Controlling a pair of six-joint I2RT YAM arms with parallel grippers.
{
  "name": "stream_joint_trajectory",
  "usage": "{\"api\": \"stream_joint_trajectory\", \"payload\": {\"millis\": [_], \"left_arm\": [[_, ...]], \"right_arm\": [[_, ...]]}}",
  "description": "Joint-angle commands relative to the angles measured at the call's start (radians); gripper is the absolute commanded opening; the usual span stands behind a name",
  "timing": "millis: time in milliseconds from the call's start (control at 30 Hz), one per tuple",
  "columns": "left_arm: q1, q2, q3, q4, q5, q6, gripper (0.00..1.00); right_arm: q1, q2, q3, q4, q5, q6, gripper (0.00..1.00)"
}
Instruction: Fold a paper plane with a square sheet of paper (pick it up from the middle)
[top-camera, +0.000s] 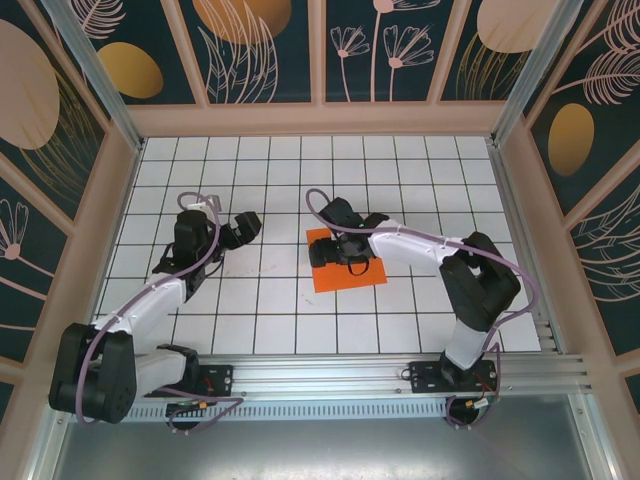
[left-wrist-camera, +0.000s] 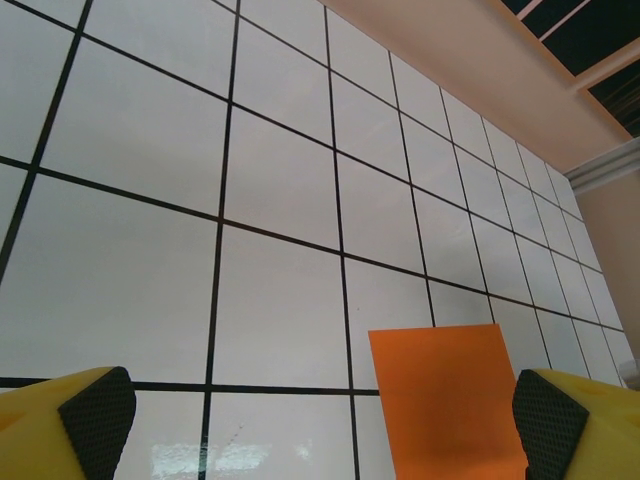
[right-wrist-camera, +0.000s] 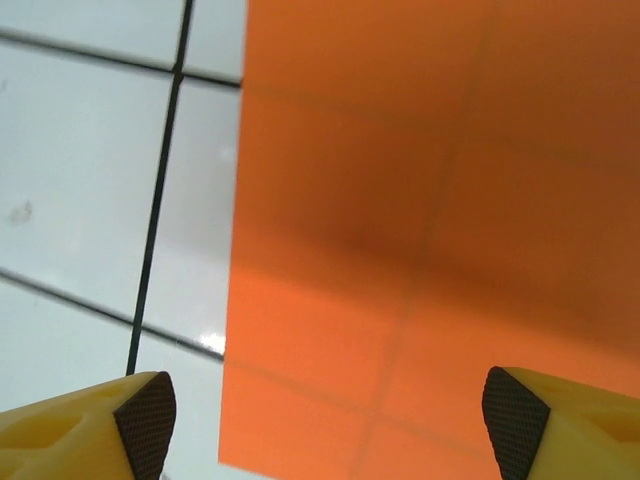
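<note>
Tabletop (top-camera: 280, 160) of white tiles with dark grid lines spreads out in front of you, boxed in by patterned walls (top-camera: 260, 50). Your right arm (top-camera: 420, 245) stretches across to the middle, and your left arm (top-camera: 165, 290) bends in from its own side. The square sheet of paper (top-camera: 372, 274) (left-wrist-camera: 450, 400) (right-wrist-camera: 430, 200), bright orange, lies flat near the centre. Your right gripper (top-camera: 338, 243) (right-wrist-camera: 320, 410) hangs directly over it, fingers spread wide and gripping nothing. Your left gripper (top-camera: 243, 228) (left-wrist-camera: 320, 410) sits over bare tiles to the sheet's left, apart from it, with its fingers fully spread.
</note>
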Motion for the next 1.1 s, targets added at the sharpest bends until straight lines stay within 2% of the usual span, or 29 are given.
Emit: {"api": "stream_joint_trajectory", "payload": {"millis": [0,233,433,600,900,1067], "left_arm": [[-0.029,0.038,-0.012,0.094,0.016,-0.035,0.98],[-0.053,0.088,-0.025,0.140,-0.003,-0.056,0.98],[-0.052,0.094,-0.007,0.095,-0.019,-0.003,0.98],[-0.053,0.108,-0.010,0.111,0.005,0.001,0.99],[-0.052,0.119,-0.007,0.134,0.023,-0.004,0.99],[-0.052,0.136,-0.001,0.137,0.039,-0.010,0.99]], "right_arm": [[-0.002,0.014,0.051,-0.089,0.167,0.117,0.87],[-0.005,0.116,0.132,-0.114,0.174,0.190,0.92],[-0.030,0.178,0.184,-0.165,0.218,0.108,0.94],[-0.058,0.192,0.186,-0.148,0.180,0.056,0.95],[-0.048,0.261,0.189,-0.135,0.110,0.008,0.97],[-0.039,0.312,0.182,-0.157,0.135,0.004,0.97]]}}
